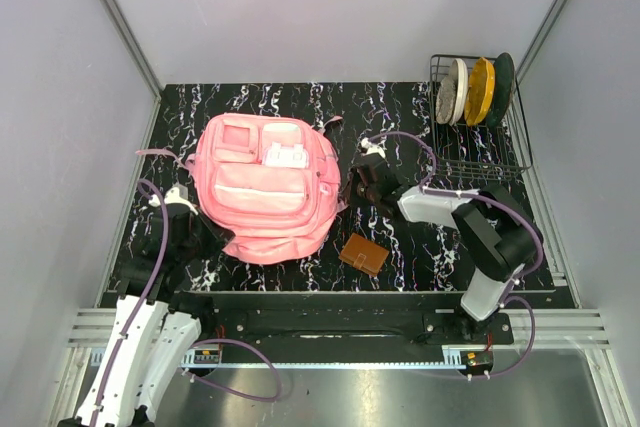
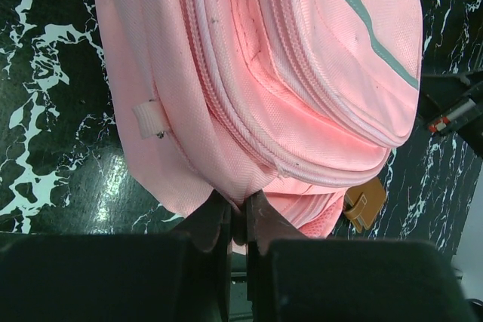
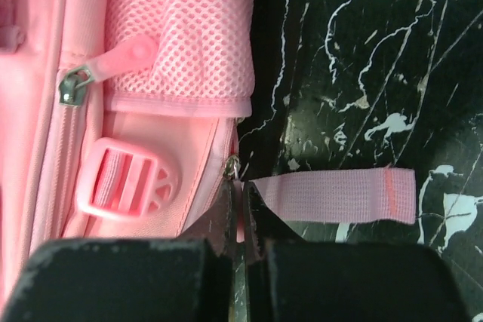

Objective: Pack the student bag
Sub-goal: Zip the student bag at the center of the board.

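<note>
The student bag [image 1: 265, 187], a large pink backpack, lies flat on the black marbled table [image 1: 420, 247] with its front pockets facing up. My left gripper [image 1: 205, 230] is at its lower left edge. In the left wrist view that gripper [image 2: 240, 205] is shut on a fold of the bag's pink fabric [image 2: 226, 111]. My right gripper [image 1: 347, 187] is at the bag's right side. In the right wrist view it [image 3: 241, 190] is shut on a pink zipper pull, just below the metal slider [image 3: 234, 167].
A brown wallet [image 1: 363, 254] lies on the table just right of the bag's lower corner. A wire dish rack [image 1: 475, 97] holding plates stands at the back right. A loose pink strap [image 3: 332, 195] and a pink buckle [image 3: 128, 182] lie beside the right gripper.
</note>
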Robot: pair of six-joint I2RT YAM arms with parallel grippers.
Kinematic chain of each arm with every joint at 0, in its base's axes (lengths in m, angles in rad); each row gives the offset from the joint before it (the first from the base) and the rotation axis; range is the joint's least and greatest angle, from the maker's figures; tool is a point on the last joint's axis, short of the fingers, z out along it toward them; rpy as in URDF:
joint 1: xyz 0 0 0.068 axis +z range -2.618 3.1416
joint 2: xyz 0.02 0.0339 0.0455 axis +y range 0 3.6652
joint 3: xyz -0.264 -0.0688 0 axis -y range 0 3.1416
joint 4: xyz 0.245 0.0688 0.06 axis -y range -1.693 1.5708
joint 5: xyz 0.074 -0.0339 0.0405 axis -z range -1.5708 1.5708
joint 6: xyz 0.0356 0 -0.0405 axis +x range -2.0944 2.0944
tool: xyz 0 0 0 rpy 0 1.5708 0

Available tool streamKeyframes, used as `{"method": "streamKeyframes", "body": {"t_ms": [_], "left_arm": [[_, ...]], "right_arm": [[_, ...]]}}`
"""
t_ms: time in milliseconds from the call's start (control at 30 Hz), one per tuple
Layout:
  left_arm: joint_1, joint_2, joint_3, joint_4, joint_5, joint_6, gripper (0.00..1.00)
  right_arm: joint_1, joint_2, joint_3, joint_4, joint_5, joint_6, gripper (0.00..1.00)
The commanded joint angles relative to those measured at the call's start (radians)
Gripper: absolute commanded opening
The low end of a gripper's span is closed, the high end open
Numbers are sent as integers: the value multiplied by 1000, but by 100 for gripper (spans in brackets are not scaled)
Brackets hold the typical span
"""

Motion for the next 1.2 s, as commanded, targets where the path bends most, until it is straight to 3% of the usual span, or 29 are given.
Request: {"method": "streamKeyframes", "body": {"t_ms": [0,367,900,1100,1167], "left_arm": [[17,-33,75,94,-8,37,0],[22,-13,52,120,48,60,0],[22,203,-20,399,400,187,0],[20,283,-23,376,382,221,0],[22,276,-34,372,378,215,0]], "right_arm": [[-65,66,62,30,29,-18,0],[-116,119,123,33,-17,-8,0],[-114,-279,-168,-15,105,-9,0],[-116,-316,-233,-30,191,37,0],[-116,-291,-204,-77,210,39,5]]}}
